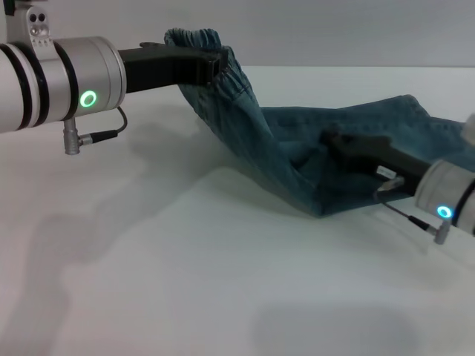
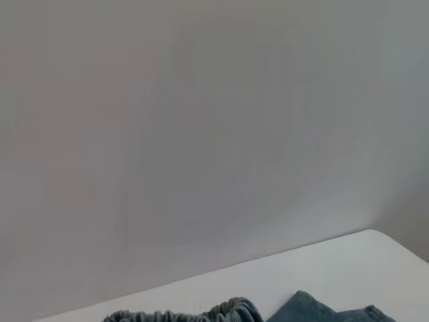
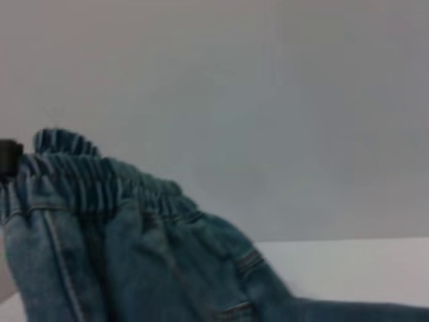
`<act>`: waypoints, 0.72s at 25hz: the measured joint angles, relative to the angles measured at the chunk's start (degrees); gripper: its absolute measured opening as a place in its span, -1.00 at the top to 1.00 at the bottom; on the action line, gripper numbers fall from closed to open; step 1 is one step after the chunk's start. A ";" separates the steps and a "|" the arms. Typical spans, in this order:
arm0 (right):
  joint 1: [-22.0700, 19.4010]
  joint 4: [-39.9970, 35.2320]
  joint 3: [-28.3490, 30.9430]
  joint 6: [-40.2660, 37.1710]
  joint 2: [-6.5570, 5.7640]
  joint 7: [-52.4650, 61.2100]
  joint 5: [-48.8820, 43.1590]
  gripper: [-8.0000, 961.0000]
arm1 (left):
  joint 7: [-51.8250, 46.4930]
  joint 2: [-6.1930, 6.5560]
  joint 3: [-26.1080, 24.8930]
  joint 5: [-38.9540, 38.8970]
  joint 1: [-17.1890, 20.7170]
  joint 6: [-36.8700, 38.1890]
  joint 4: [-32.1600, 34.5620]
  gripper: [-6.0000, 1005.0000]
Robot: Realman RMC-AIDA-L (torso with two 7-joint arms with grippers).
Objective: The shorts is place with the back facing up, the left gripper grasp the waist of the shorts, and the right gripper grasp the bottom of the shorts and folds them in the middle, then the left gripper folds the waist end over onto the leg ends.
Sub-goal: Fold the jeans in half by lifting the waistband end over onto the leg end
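Note:
Blue denim shorts (image 1: 297,159) stretch across the white table (image 1: 185,259) in the head view. My left gripper (image 1: 217,63) is shut on the elastic waist (image 1: 223,70) and holds it lifted at the upper left. The fabric hangs down from there to the table. My right gripper (image 1: 338,141) moves above the leg part at the right, its fingers shut in front of the denim. In the right wrist view the gathered waist (image 3: 94,178) of the shorts (image 3: 154,255) stands raised. Only the waist's edge (image 2: 181,314) and another bit of the denim show in the left wrist view.
A grey wall (image 1: 334,30) rises behind the table's far edge. The left arm's cable plug (image 1: 93,136) hangs under its wrist, and a cable (image 1: 415,219) trails below the right wrist.

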 joint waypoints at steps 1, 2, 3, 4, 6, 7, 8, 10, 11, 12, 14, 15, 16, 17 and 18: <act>0.61 -0.48 -0.61 -0.15 0.05 0.85 0.01 0.99 | 0.00 0.00 0.03 0.00 -0.01 0.01 -0.20 0.86; 1.58 -0.92 -2.17 -0.44 0.09 2.95 0.02 0.99 | -0.01 -0.01 0.04 0.00 -0.01 0.07 -0.53 0.86; 1.58 -0.92 -2.17 -0.44 0.09 2.95 0.02 0.99 | -0.01 -0.01 0.04 -0.01 -0.01 0.12 -0.81 0.86; 2.01 -0.98 -3.13 -0.61 0.10 4.17 0.02 0.99 | -0.01 -0.01 0.04 -0.01 -0.01 0.12 -0.81 0.86; 2.70 -0.88 -4.91 -0.69 0.11 6.36 0.02 0.99 | 0.01 -0.02 0.04 -0.03 -0.01 0.19 -1.13 0.86; 3.04 -0.74 -5.87 -0.70 0.11 7.46 0.02 0.99 | 0.20 -0.03 -0.01 -0.08 -0.24 0.28 -1.47 0.86; 3.37 -0.65 -6.66 -0.71 0.12 8.40 0.03 0.99 | 0.24 -0.03 -0.01 -0.08 -0.34 0.28 -1.48 0.86; 4.28 -0.57 -8.68 -0.71 0.13 9.91 0.46 0.99 | 0.31 -0.03 -0.02 -0.09 -0.66 0.30 -1.49 0.86; 4.78 -0.62 -10.11 -0.73 0.13 10.32 1.16 0.99 | 0.33 -0.03 -0.01 -0.09 -0.74 0.31 -1.49 0.86; 5.23 -0.72 -11.56 -0.75 0.13 10.56 2.21 0.99 | 0.34 -0.03 0.04 -0.09 -0.79 0.32 -1.49 0.86; 6.09 -0.51 -17.07 -1.43 0.14 10.97 6.31 0.99 | 0.36 -0.03 0.22 -0.14 -0.87 0.32 -1.74 0.86; 6.36 0.01 -20.10 -2.05 0.14 11.33 8.69 0.99 | 0.36 -0.03 0.25 -0.19 -0.89 0.33 -1.86 0.86; 6.44 1.07 -23.48 -2.90 0.14 11.85 11.01 0.99 | 0.38 -0.02 0.28 -0.39 -0.89 0.33 -2.14 0.86; 6.21 4.02 -30.04 -5.09 0.14 12.85 15.43 0.99 | 0.47 0.02 0.34 -0.73 -0.88 0.34 -2.44 0.86; 6.21 4.02 -30.04 -5.09 0.14 12.85 15.43 0.99 | 0.47 0.02 0.34 -0.73 -0.88 0.34 -2.44 0.86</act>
